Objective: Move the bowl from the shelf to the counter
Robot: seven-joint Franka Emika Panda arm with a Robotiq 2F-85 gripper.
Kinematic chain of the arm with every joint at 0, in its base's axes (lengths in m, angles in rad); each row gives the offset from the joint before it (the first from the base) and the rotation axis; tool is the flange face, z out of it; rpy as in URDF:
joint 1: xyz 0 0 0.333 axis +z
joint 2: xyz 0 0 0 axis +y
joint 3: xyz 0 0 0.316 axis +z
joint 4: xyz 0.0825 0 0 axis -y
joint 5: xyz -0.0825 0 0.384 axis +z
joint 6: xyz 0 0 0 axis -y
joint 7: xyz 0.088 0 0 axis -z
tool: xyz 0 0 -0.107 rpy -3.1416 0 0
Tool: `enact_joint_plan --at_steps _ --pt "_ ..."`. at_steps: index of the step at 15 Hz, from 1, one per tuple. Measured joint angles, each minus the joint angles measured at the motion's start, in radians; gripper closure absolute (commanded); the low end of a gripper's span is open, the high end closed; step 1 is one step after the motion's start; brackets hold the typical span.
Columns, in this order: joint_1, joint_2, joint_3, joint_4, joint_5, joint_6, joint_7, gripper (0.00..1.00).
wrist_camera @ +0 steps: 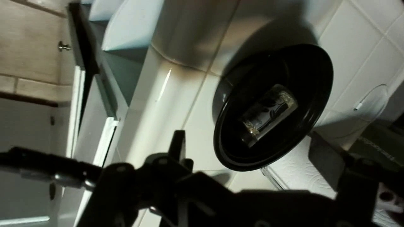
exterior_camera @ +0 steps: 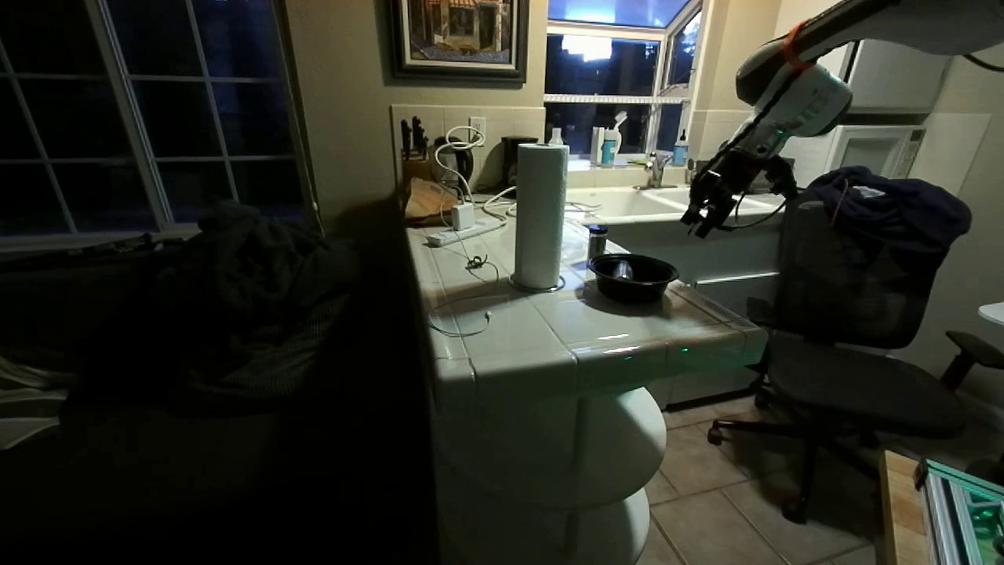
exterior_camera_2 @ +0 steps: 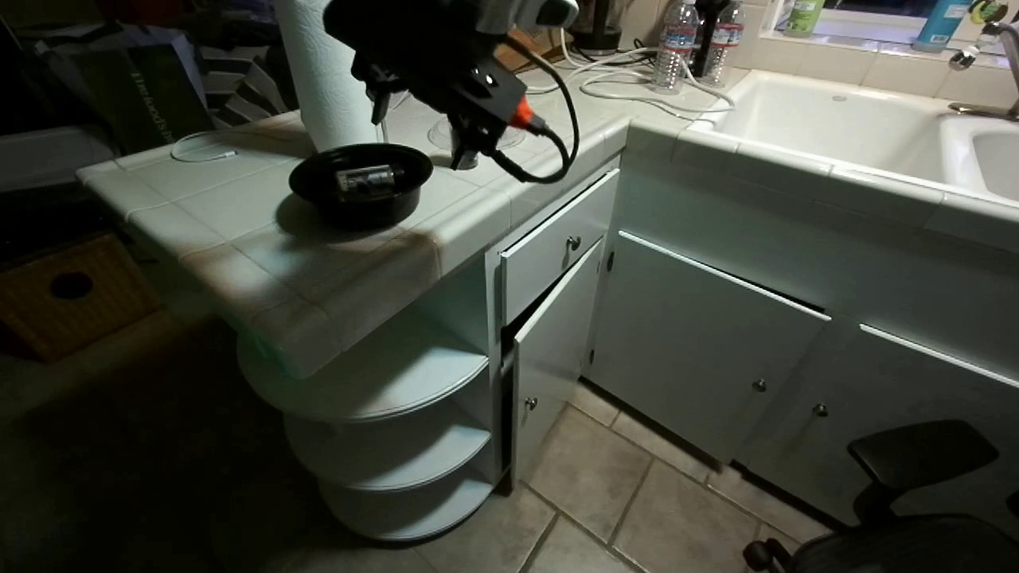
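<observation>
The black bowl stands upright on the white tiled counter, near its end, in both exterior views (exterior_camera: pixel 634 290) (exterior_camera_2: pixel 374 213). It also sits right of centre in the wrist view (wrist_camera: pixel 317 67). A small labelled bottle (wrist_camera: pixel 271 112) lies on its side in the bowl. The counter shows in all views (exterior_camera: pixel 518 353) (exterior_camera_2: pixel 239 227) (wrist_camera: pixel 176 104). My gripper (exterior_camera_2: pixel 423 137) is above the counter, up and to one side of the bowl, not touching it. In the wrist view the gripper's two fingers (wrist_camera: pixel 246 136) are wide apart with nothing held between them.
A tall paper towel roll (exterior_camera: pixel 541 220) stands beside the bowl. A small dark-capped container (exterior_camera: pixel 598 242) is behind the bowl. Cables (exterior_camera: pixel 463 314) lie on the counter. Rounded shelves (exterior_camera_2: pixel 382 382) sit under its end. A cabinet door (exterior_camera_2: pixel 557 358) stands ajar. An office chair (exterior_camera: pixel 855 275) is nearby.
</observation>
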Motion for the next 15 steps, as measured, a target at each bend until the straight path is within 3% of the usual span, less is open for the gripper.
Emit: enact_joint_plan --at_steps 4,9,15 --pt "0.085 -0.179 -0.001 -0.125 -0.265 0.14 0.174 0.0" --pt "0.151 -0.386 0.03 -0.225 -0.562 0.098 0.451 0.0" --pt "0.158 -0.462 0.039 -0.271 -0.606 0.069 0.507 0.0"
